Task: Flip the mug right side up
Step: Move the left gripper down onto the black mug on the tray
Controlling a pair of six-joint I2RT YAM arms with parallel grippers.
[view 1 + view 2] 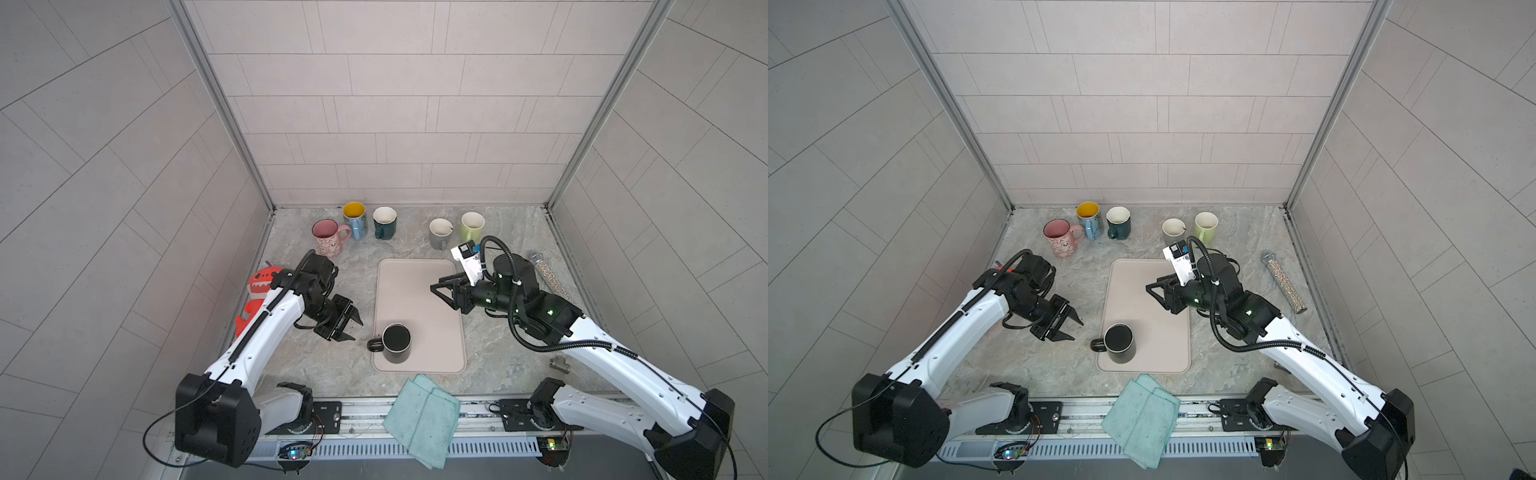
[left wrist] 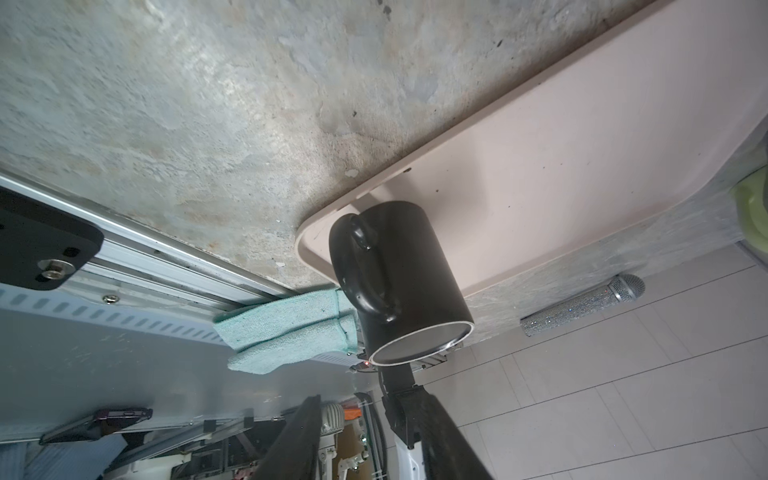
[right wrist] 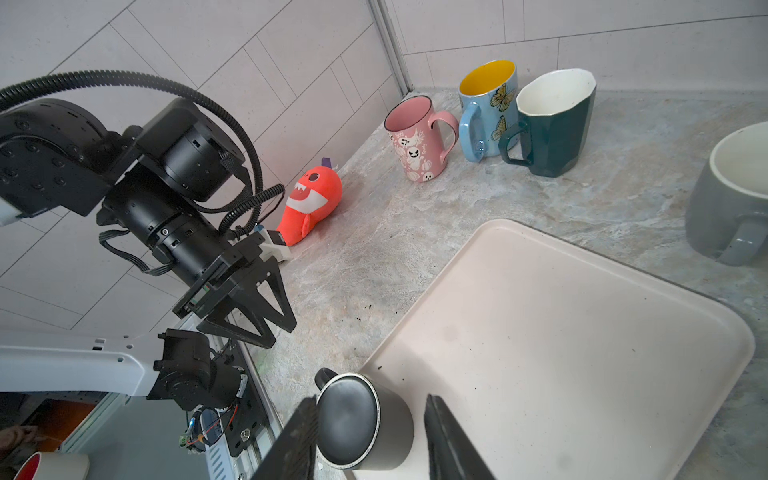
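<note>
left gripper [image 1: 354, 330]: yours hangs over the table [image 1: 486, 365] just left of the tray [image 1: 407, 291]. Jaws partly apart, nothing between them.
right gripper [image 1: 441, 298]: yours hovers above the tray's right side, pointing left. Jaws partly spread, empty.
black mug [image 1: 397, 343]: your target. It stands on the tray's near-left corner, flat base up, mouth down as far as you can read it.
handle [image 1: 374, 345]: sticks out left over the tray's edge, toward your left gripper. Near it, not touching.
mug vs right gripper: well apart.
right wrist view: you see the mug [image 3: 361, 419] framed between the two fingers [image 3: 299, 436] but well beyond them, no contact.
left wrist view: mug [image 2: 411, 270] side-on, handle facing you, pale ring on the end away from the tray.
back row left: pink mug [image 1: 326, 239], blue butterfly mug [image 1: 355, 220] with yellow inside, dark teal mug [image 1: 384, 224]. All upright, close together by the back wall.
back row right: grey mug [image 1: 439, 233] and light green mug [image 1: 472, 226], upright, side by side.
left side: red plush toy [image 1: 259, 286] by the wall, partly behind your left arm.
right side: glittery microphone [image 1: 550, 276] lying by the wall; small metal fitting [image 1: 557, 363] nearer the front.
front edge: teal cloth [image 1: 424, 419], folded, draped over the table's edge just in front of the tray.
</note>
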